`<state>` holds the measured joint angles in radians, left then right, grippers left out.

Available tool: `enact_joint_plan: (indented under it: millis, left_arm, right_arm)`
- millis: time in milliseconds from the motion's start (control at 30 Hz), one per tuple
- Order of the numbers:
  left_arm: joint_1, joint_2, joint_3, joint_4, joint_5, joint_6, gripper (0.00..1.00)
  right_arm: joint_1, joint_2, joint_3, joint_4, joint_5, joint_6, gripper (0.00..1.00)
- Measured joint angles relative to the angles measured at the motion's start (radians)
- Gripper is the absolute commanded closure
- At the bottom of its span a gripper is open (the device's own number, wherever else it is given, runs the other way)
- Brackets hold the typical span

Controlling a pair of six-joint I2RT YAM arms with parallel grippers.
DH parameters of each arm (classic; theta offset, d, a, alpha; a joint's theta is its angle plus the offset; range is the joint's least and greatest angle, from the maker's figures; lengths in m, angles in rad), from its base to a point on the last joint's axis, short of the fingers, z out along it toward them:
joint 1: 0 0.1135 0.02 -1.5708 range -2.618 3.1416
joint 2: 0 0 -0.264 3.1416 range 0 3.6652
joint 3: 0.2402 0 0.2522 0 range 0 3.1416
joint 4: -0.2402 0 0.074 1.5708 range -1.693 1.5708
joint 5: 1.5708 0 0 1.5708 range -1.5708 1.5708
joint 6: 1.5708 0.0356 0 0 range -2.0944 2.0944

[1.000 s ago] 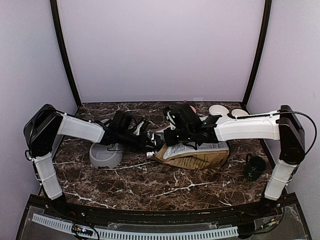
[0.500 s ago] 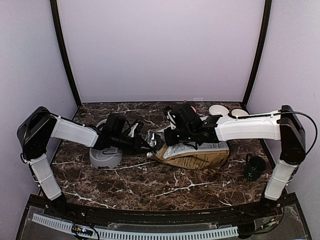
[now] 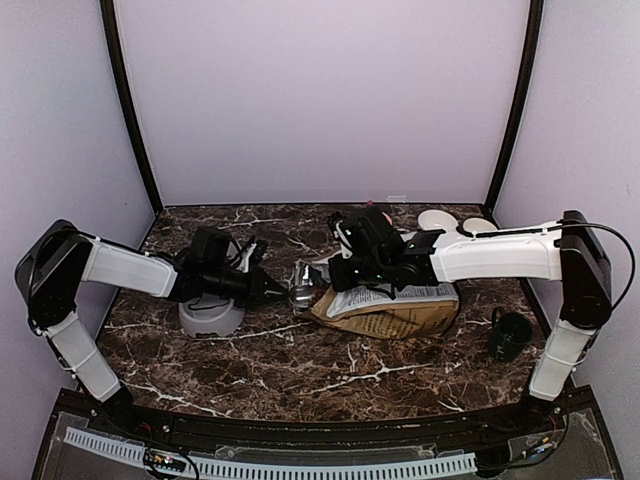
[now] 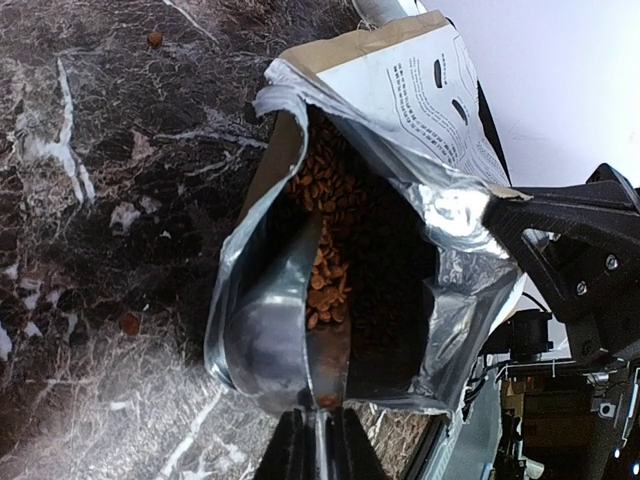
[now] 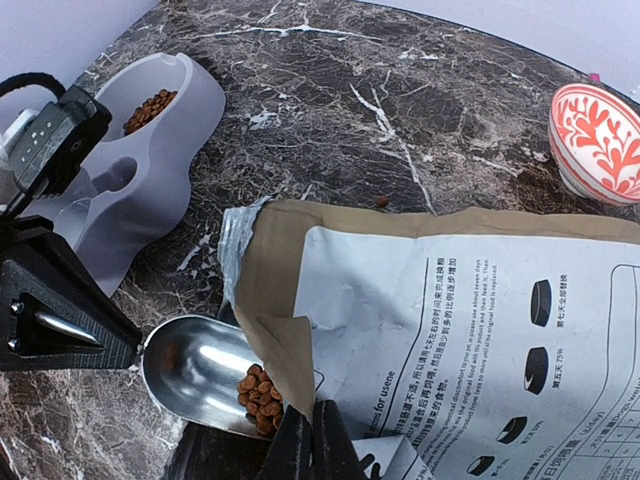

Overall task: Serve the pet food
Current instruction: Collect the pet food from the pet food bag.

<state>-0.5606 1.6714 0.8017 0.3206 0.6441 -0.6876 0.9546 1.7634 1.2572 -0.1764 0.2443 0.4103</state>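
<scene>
The dog-food bag (image 3: 395,312) lies on its side with its foil-lined mouth facing left. The pet food (image 4: 330,200) lies deep in the bag (image 4: 440,100). My left gripper (image 4: 318,430) is shut on the handle of a metal scoop (image 4: 265,340), whose bowl sits in the bag's mouth. A small heap of kibble (image 5: 260,392) lies in the scoop (image 5: 195,365). My right gripper (image 5: 312,440) is shut on the upper flap of the bag (image 5: 450,320), holding the mouth up. More kibble (image 5: 152,108) sits in one cup of the grey double bowl (image 5: 190,110).
The grey double bowl (image 3: 210,315) stands under my left arm, left of the bag. A red patterned bowl (image 5: 600,140) and white dishes (image 3: 437,220) are at the back right. A black cup (image 3: 510,335) is near the right arm's base. Stray pellets (image 4: 155,39) lie on the marble.
My left arm has drawn back to the left, pulling the scoop from deep in the bag to its mouth. The right gripper and the bag have stayed put.
</scene>
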Motion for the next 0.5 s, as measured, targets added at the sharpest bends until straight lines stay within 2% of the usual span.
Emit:
enact_joint_plan:
  millis: [500]
  left_arm:
    - [0.016, -0.056, -0.065, 0.029, 0.010, -0.008, 1.00]
  right_arm:
    - [0.000, 0.000, 0.002, -0.003, 0.003, 0.014, 1.00]
